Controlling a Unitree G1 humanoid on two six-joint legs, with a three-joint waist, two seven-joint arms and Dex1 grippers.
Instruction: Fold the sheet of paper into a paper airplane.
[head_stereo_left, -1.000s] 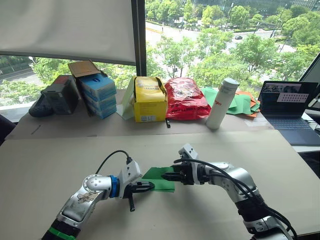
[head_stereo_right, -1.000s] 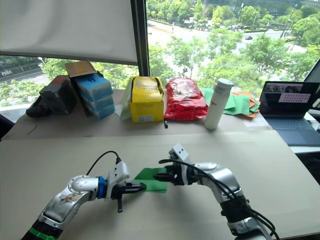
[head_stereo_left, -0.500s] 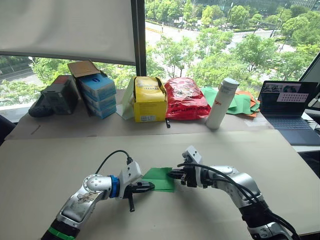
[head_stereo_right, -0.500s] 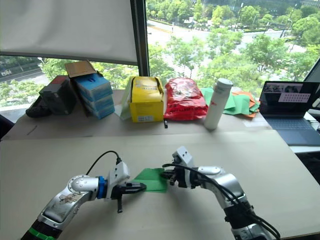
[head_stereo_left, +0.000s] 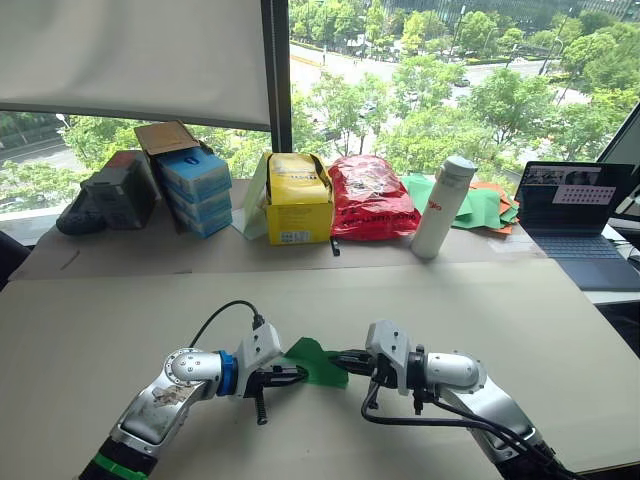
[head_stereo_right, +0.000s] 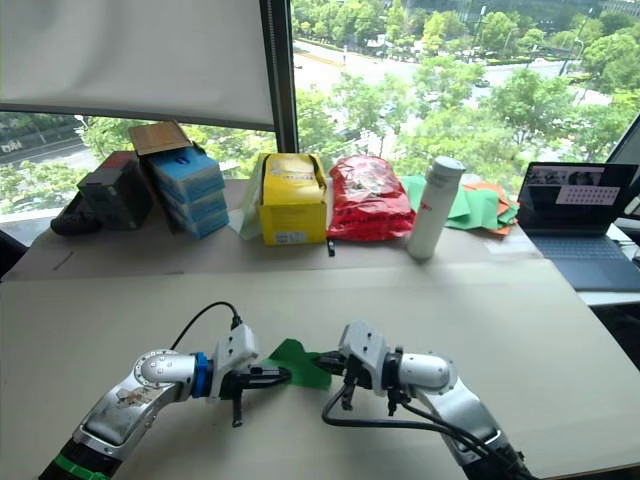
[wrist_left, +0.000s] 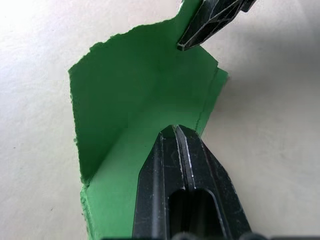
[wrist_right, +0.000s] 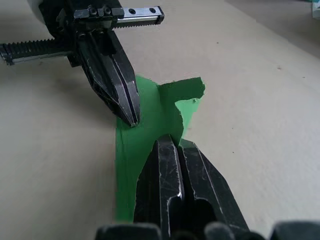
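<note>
The sheet of paper (head_stereo_left: 318, 361) is bright green with ragged edges and lies near the front of the beige table (head_stereo_left: 120, 310), between my two grippers. Its right side is bent up off the table. My left gripper (head_stereo_left: 303, 374) is shut, and its tips rest on the paper's left part, at a crease (wrist_left: 150, 100). My right gripper (head_stereo_left: 340, 357) is shut on the paper's right edge, with a raised flap (wrist_right: 182, 92) standing just beyond its fingertips (wrist_right: 167, 145). The two grippers' tips are close together and point at each other.
Along the back by the window stand blue boxes (head_stereo_left: 196, 188), a yellow box (head_stereo_left: 300, 200), a red bag (head_stereo_left: 372, 197), a white bottle (head_stereo_left: 444, 206), a pile of green and orange sheets (head_stereo_left: 487, 207) and a laptop (head_stereo_left: 575, 218). A black cable (head_stereo_left: 420, 421) loops under my right arm.
My right gripper went from open to shut on the paper's right edge, and it turned. The paper, flat before, now bends up. The left gripper stayed put.
</note>
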